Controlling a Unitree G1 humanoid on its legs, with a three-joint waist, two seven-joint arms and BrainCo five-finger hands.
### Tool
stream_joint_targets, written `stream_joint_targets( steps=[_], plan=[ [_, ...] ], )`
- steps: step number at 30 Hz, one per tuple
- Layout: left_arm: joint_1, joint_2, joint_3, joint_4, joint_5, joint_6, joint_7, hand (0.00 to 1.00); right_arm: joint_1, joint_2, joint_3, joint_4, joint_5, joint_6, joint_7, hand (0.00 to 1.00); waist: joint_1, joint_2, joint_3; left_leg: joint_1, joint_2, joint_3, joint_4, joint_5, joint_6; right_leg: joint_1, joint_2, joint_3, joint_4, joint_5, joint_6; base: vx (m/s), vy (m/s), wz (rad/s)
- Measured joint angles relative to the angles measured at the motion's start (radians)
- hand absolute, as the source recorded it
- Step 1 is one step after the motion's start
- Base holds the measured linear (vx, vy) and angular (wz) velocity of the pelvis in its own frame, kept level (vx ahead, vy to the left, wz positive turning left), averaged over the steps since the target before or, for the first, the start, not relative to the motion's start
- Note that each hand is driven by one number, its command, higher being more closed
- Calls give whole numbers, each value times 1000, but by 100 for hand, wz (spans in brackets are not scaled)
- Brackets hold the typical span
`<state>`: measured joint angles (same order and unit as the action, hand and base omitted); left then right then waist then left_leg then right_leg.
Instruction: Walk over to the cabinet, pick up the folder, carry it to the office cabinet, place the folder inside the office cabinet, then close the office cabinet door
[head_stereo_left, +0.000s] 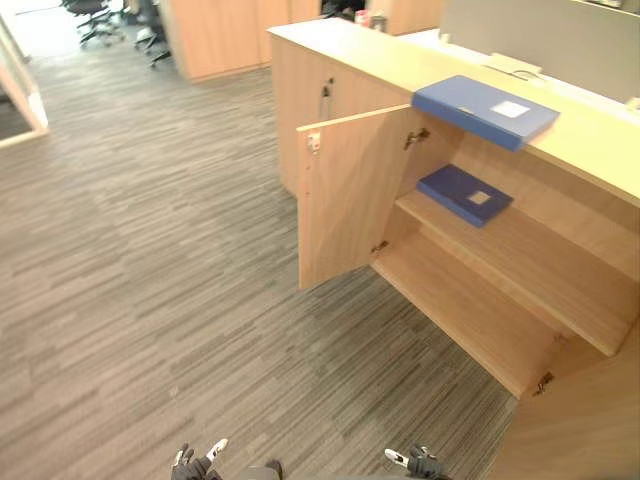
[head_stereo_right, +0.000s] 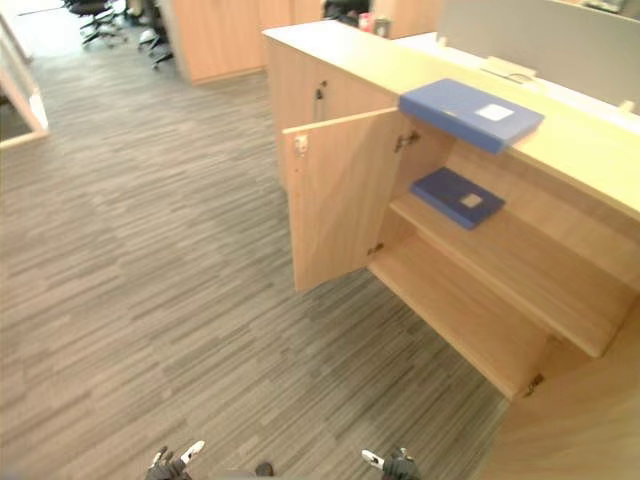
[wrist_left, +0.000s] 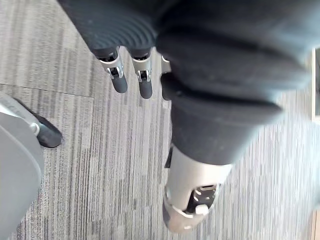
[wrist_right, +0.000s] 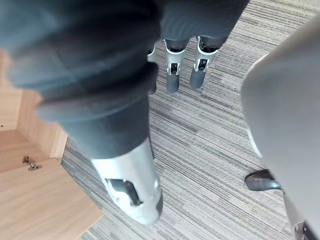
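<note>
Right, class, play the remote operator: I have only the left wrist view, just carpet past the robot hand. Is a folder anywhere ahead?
Observer: Yes, a blue folder lies on the cabinet top, at its front edge.
Operator: Is the cabinet below open?
Observer: A door stands open, and a second blue folder lies on the upper shelf inside.
Operator: And the right robot hand?
Observer: The right robot hand hangs over the carpet, fingers straight, holding nothing.
</note>
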<state>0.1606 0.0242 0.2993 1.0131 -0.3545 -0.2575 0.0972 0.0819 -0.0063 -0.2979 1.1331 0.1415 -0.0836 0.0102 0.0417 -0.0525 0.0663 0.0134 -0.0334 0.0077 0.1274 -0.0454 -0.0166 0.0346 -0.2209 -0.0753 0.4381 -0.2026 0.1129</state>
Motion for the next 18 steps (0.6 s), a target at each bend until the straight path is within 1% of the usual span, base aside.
stream_joint_targets(
  steps=[1, 2, 3, 4, 5, 6, 7, 8, 10, 11, 12, 13, 14, 15, 16, 17, 18],
  plan=[
    [-5, 2, -17, 0, 9, 1, 1, 0, 3, -3, -30, -5, -5, 0, 2, 0, -8, -5, 4, 31, -19, 14, -21, -8, 12, -76, -34, 0, 155, 2, -10, 94, 295, -48],
    [-9, 12, -24, 6, 10, 2, 3, 0, 12, -2, -45, -21, -3, 0, 2, 0, -17, -14, 13, 64, -42, 39, -38, -20, 31, -132, -82, -24, 290, 11, -50, 72, 242, -46],
    [-9, 13, -24, 13, 10, 3, 3, 0, 13, -1, -50, -25, -3, 0, 2, 0, -23, -21, 17, 82, -53, 49, -44, -22, 34, -142, -112, -58, 330, 17, -72, 62, 230, -54],
    [-3, 18, -21, 18, 11, 7, 6, 0, 14, -2, -54, -29, -4, 0, 2, 0, -29, -22, 18, 114, -58, 73, -60, -26, 41, -138, -158, -148, 358, 27, -92, 31, 120, -70],
    [-1, 24, -16, 17, 28, 9, 8, 0, 13, 0, -53, -31, -5, -2, -3, 0, -30, -17, 18, 130, -50, 100, -74, -26, 41, -129, -179, -227, 344, 25, -89, 31, 161, -75],
    [-1, 27, -14, 18, 37, 10, 8, 0, 13, -1, -53, -30, -5, -2, -4, 0, -33, -16, 19, 131, -43, 110, -79, -26, 41, -126, -180, -262, 331, 22, -85, -6, 73, -76],
    [-2, 29, -14, 19, 47, 14, 9, 0, 5, -5, -52, -31, -5, -2, -2, 0, -37, -9, 32, 133, -20, 126, -89, -27, 42, -129, -164, -297, 308, -18, -51, -30, 29, -74],
    [-11, 28, -18, 25, 48, 15, 9, 0, -6, -12, -39, -31, -5, -2, -1, 0, -40, -1, 42, 134, 11, 146, -90, -34, 38, -147, -126, -317, 290, -63, -37, -42, -28, -77],
    [-20, 31, -28, 42, 49, 17, 8, 0, -17, -24, -12, -32, -6, -3, -1, 0, -44, 8, 59, 153, 51, 164, -89, -50, 34, -162, -74, -342, 254, -84, -39, -37, -110, -58],
    [-26, 30, -29, 40, 53, 17, 8, 0, -17, -27, 17, -35, -6, -3, -2, 0, -49, -6, 67, 172, 67, 183, -89, -70, 15, -181, -56, -373, 206, -79, -41, -27, -192, -42],
    [-32, 30, -28, 39, 54, 17, 8, 0, -17, -26, 23, -36, -6, -3, -2, 0, -45, -16, 73, 180, 65, 191, -88, -77, 7, -185, -58, -382, 172, -72, -46, -43, -270, -31],
    [-40, 33, -17, 37, 72, 19, 5, 0, -11, -20, 28, -37, -4, -3, -2, 0, -45, -40, 79, 192, 51, 194, -85, -92, -13, -191, -63, -384, 91, -19, -86, 25, -262, -11],
    [-40, 24, -15, 39, 86, 25, 3, 0, -10, -23, 23, -39, -5, -5, -2, 0, -47, -37, 83, 199, 60, 185, -87, -103, -12, -185, -49, -392, 96, -42, -82, 90, -291, -11],
    [-40, 6, -8, 37, 90, 25, 2, 0, -9, -34, 18, -39, -4, -8, -1, 0, -50, -17, 79, 196, 78, 154, -87, -113, -21, -183, -10, -398, 72, -55, -94, 113, -184, -10],
    [-40, -1, 1, 35, 89, 25, 2, 0, -9, -35, 14, -39, -4, -12, -2, 0, -47, -10, 83, 195, 93, 149, -87, -113, -26, -179, 8, -405, 63, -60, -103, 130, -167, -8],
    [-41, -4, 14, 35, 90, 26, 0, 0, -7, -35, 6, -38, -4, -17, -2, 0, -51, -5, 86, 197, 114, 143, -87, -116, -33, -161, 34, -418, 46, -68, -113, 202, -245, 11],
    [-39, -10, 31, 35, 95, 31, -5, 0, 9, -33, -19, -34, -4, -17, -2, 0, -55, 4, 83, 200, 157, 129, -87, -121, -52, -130, 84, -441, 5, -74, -120, 254, -295, 20]
  ],
)
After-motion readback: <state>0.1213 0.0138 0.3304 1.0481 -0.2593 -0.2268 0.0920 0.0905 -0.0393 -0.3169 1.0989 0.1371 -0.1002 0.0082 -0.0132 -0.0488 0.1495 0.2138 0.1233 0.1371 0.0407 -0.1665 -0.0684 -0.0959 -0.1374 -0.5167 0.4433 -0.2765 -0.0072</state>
